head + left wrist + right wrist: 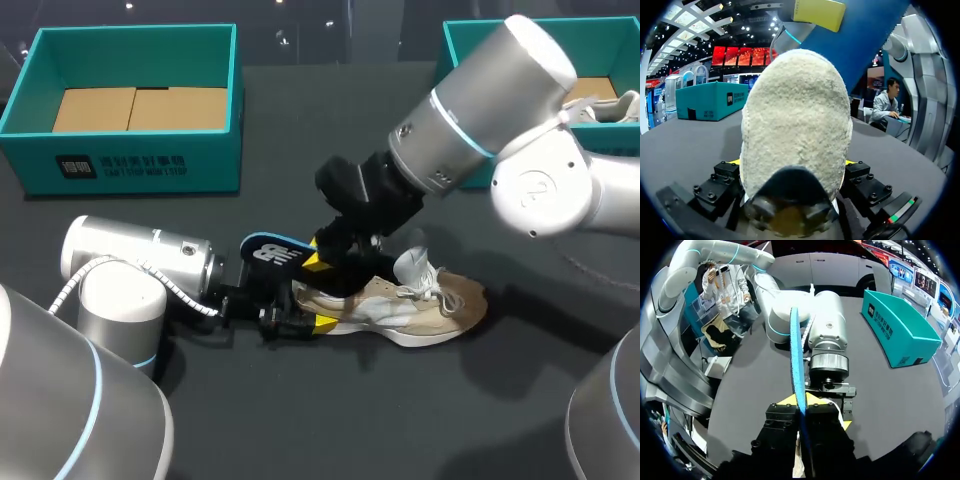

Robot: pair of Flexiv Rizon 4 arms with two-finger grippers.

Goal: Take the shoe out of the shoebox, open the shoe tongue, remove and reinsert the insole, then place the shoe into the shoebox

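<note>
A beige shoe stands on its sole in the middle of the dark table, toe to the right. My left gripper comes in low from the left and grips its heel from both sides. In the left wrist view the fuzzy heel fills the space between the fingers. A blue insole sticks up out of the heel end, pinched by my right gripper, which is shut on it. The right wrist view shows the insole edge-on, running up from between the yellow tips of the right gripper.
A teal shoebox with a cardboard floor stands at the back left. A second teal box at the back right holds a white shoe. My right arm's thick elbow hangs over the table's right side.
</note>
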